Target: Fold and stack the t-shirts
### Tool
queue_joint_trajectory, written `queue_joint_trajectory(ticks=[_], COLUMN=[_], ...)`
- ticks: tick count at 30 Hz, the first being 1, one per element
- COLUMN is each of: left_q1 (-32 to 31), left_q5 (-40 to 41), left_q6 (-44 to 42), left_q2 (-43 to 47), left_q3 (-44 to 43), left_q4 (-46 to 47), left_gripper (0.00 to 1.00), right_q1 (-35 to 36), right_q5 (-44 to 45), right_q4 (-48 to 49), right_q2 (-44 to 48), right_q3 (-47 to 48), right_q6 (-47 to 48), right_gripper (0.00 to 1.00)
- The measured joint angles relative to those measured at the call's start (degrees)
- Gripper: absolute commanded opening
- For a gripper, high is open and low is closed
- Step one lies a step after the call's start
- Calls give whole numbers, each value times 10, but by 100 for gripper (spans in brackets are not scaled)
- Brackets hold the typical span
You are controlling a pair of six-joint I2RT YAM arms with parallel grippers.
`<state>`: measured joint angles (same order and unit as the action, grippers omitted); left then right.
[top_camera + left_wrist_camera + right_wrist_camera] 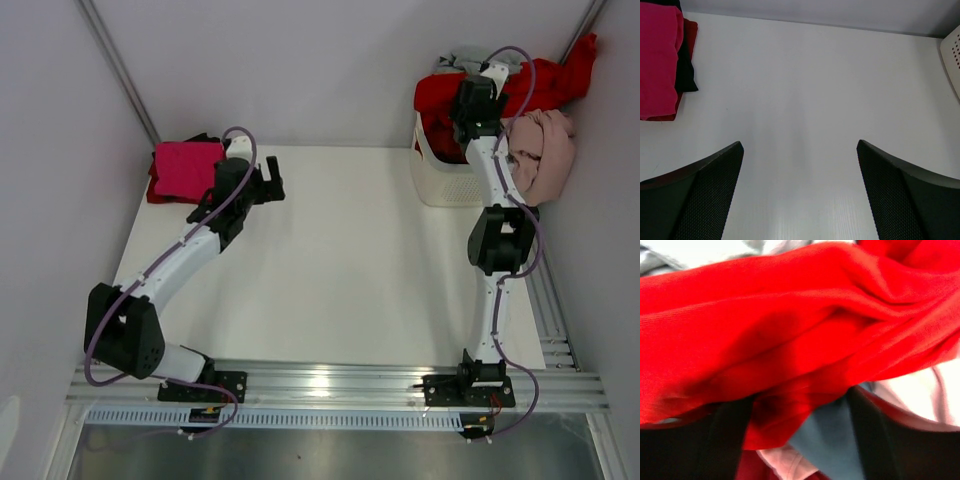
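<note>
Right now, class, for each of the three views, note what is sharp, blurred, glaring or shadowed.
Top external: sharp, even light, glare on the metal rail. Left wrist: table crisp with a soft sheen, folded magenta t-shirt clear. Right wrist: red t-shirt too close, blurred, shadowed in its folds.

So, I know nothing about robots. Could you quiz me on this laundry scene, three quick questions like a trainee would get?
1. True or false: the left gripper is shut on a shirt.
2. Where does the right gripper reach? A the white laundry basket; B the folded stack; C bare table.
3. What colour is the top t-shirt of the folded stack?
Key: 1 false, its jaws stand open over the table. 2 A, at the red t-shirt. 3 magenta.
</note>
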<state>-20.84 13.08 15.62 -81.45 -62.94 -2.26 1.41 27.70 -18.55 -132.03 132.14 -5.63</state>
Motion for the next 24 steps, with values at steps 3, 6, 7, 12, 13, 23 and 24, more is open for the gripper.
queue_joint_trajectory(ticks=[3, 6, 7, 12, 13, 23, 24], left_q1=[-3, -3, -3, -3, -4, -6, -7], left_q5=[10, 25, 28, 40, 44, 47, 47], left_q6=[0, 0, 1, 5, 6, 20, 21], left_q2=[6, 8, 8, 8, 8, -1, -2], left_q3=[11, 14, 14, 14, 14, -14, -15], left_q4=[-1, -4, -5, -5, -5, -5, -4], left_gripper=[99, 98, 98, 98, 99, 98, 98], right_q1=[6, 12, 14, 34, 41, 122, 133], right_q5=[-1, 6, 9, 21, 21, -54, -59], right_q4=[-1, 1, 4, 17, 15, -34, -37], right_q2=[-4, -4, -4, 15, 22, 125, 132], right_q3=[7, 6, 4, -18, -20, -20, -20], right_q6=[-11, -16, -11, 43, 57, 102, 102], right_gripper=[0, 0, 0, 0, 0, 0, 0])
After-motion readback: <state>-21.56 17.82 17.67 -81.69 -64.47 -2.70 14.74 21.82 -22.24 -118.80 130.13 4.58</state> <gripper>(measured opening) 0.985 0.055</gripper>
